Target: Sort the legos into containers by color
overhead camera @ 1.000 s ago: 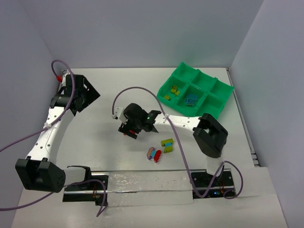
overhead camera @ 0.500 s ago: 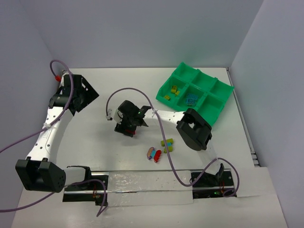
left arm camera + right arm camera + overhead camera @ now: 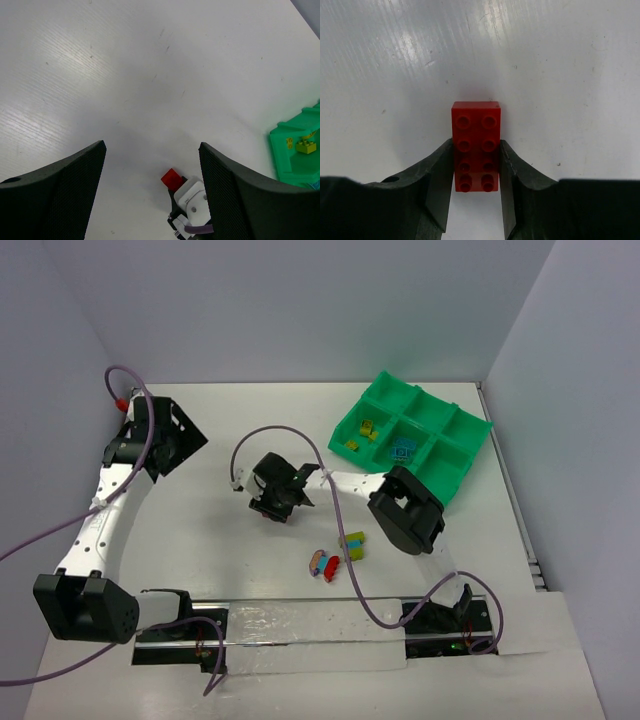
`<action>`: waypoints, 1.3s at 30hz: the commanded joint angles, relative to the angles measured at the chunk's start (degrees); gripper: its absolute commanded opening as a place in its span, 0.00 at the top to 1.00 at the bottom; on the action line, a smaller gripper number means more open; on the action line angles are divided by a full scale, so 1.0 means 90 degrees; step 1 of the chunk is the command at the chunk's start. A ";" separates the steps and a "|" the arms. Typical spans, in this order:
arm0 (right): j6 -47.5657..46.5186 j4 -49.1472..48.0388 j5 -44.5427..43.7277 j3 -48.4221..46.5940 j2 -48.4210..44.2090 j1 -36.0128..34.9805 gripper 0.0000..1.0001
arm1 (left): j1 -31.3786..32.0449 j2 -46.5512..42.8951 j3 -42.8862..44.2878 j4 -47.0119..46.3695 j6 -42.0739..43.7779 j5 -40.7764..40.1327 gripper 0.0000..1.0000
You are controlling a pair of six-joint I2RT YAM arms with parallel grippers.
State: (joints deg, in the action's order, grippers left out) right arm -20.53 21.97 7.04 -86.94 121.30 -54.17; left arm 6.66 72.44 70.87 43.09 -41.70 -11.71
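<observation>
My right gripper (image 3: 476, 152) is shut on a red two-by-four lego (image 3: 475, 130), with one finger on each long side, just above the white table. In the top view the right gripper (image 3: 273, 502) is at mid-table and hides that brick. The left wrist view shows the red brick (image 3: 171, 179) at the right gripper's tip. My left gripper (image 3: 172, 440) is open and empty at the far left, fingers (image 3: 75, 175) spread wide. The green tray (image 3: 470, 418) at the back right holds olive-yellow legos (image 3: 360, 433) in one compartment and cyan-blue ones (image 3: 403, 448) in another.
Loose legos lie near the front middle: a red, pink and blue cluster (image 3: 324, 564) and a yellow and cyan pair (image 3: 352, 544). The right arm's purple cable (image 3: 300, 435) loops over the table. The tray's corner (image 3: 282, 150) shows in the left wrist view.
</observation>
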 commanded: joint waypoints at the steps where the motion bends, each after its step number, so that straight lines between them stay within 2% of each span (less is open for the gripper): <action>1: 0.0309 -0.0092 -0.0453 0.0104 -0.0394 0.0036 0.94 | -0.0046 0.0088 0.0248 -0.0169 0.0075 0.0090 0.18; 2: 0.0385 -0.0067 -0.0480 0.0080 -0.0483 0.0064 1.00 | -0.0047 0.0098 0.0284 -0.0169 0.0086 0.0089 0.18; 5: 0.0813 -0.0026 -0.0627 0.0099 -0.0876 0.0213 1.00 | -0.0056 0.0122 0.0361 -0.0159 0.0119 0.0064 0.17; 9: 0.1751 -0.0083 -0.0710 0.0408 -0.2098 0.0808 1.00 | -0.0075 0.0204 0.0488 -0.0163 0.0174 0.0087 0.17; 11: 0.2200 -0.0244 -0.0602 0.0942 -0.2627 0.1397 1.00 | -0.0078 0.0232 0.0501 -0.0201 0.0178 0.0138 0.17; 14: 0.3378 -0.0649 -0.0798 0.1928 -0.4018 0.2286 1.00 | -0.0085 0.0308 0.0523 -0.0301 0.0171 0.0298 0.17; 18: 0.4210 -0.0647 -0.1654 0.2830 -0.5000 0.3107 1.00 | -0.0095 0.0384 0.0545 -0.0367 0.0182 0.0405 0.17; 21: 0.5181 -0.0453 -0.2437 0.3601 -0.5743 0.4056 1.00 | -0.0095 0.0433 0.0563 -0.0403 0.0205 0.0461 0.18; 23: 0.5768 -0.0205 -0.2443 0.3762 -0.5987 0.4548 1.00 | -0.0095 0.0457 0.0592 -0.0413 0.0220 0.0481 0.18; 26: 0.5954 -0.0144 -0.2460 0.3941 -0.6001 0.5368 1.00 | -0.0095 0.0474 0.0602 -0.0431 0.0238 0.0538 0.18; 34: 0.5859 -0.0207 -0.3075 0.3560 -0.5155 0.5749 1.00 | -0.0095 0.0442 0.0626 -0.0445 0.0249 0.0657 0.18; 36: 0.5809 -0.0225 -0.3143 0.3420 -0.4993 0.5785 0.95 | -0.0104 0.0426 0.0612 -0.0441 0.0250 0.0656 0.18; 38: 0.5710 -0.0225 -0.3387 0.3284 -0.4730 0.5785 0.70 | -0.0095 0.0399 0.0621 -0.0421 0.0259 0.0643 0.18; 39: 0.5702 -0.0226 -0.3410 0.3268 -0.4714 0.5786 0.50 | -0.0095 0.0395 0.0620 -0.0411 0.0261 0.0626 0.18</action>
State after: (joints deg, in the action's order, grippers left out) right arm 31.06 21.65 -18.55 -53.60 77.03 -2.60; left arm 6.17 76.77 73.63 41.41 -40.11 -6.79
